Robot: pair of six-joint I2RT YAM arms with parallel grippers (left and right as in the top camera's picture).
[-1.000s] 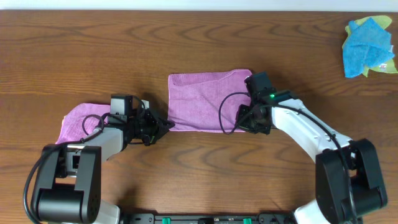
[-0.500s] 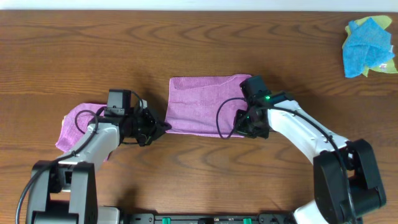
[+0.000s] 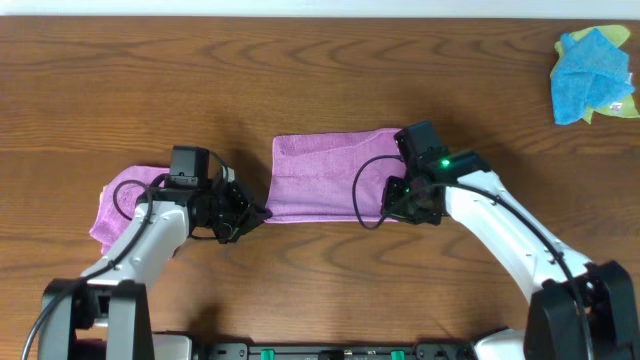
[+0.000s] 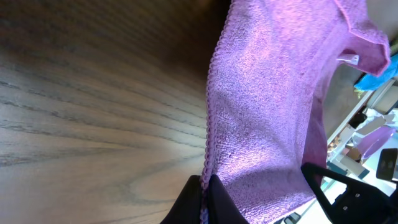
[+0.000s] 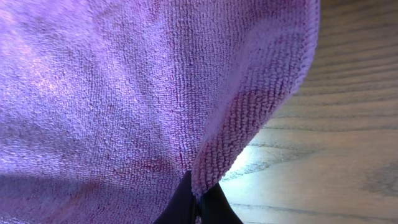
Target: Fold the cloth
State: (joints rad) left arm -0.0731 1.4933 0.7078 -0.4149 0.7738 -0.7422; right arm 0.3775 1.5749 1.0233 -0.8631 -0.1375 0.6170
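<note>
**Purple cloth gripped at both near corners, mid-tabletop**

The cloth is seen near the middle of the tabletop, about midway between the left and right edges. It is spread as a rectangle, wider from left to right than from front to back. A slanting layer edge can be made out along its far side.

The left tool is clenched on the cloth's near left corner. In the left wrist view the stitched hem is seen pinched between the dark fingertips, and a shadow is cast on the wood beside the hem.

The right tool is clenched on the near right corner. In the right wrist view a fold of terry is seen trapped between the closed fingertips, with bare wood visible to the right of it.

A second purple cloth is partly covered by the left arm, toward the left edge and apart from the gripped one. A blue cloth is bunched at the far right corner, with a yellow-green cloth showing at its edge.
</note>
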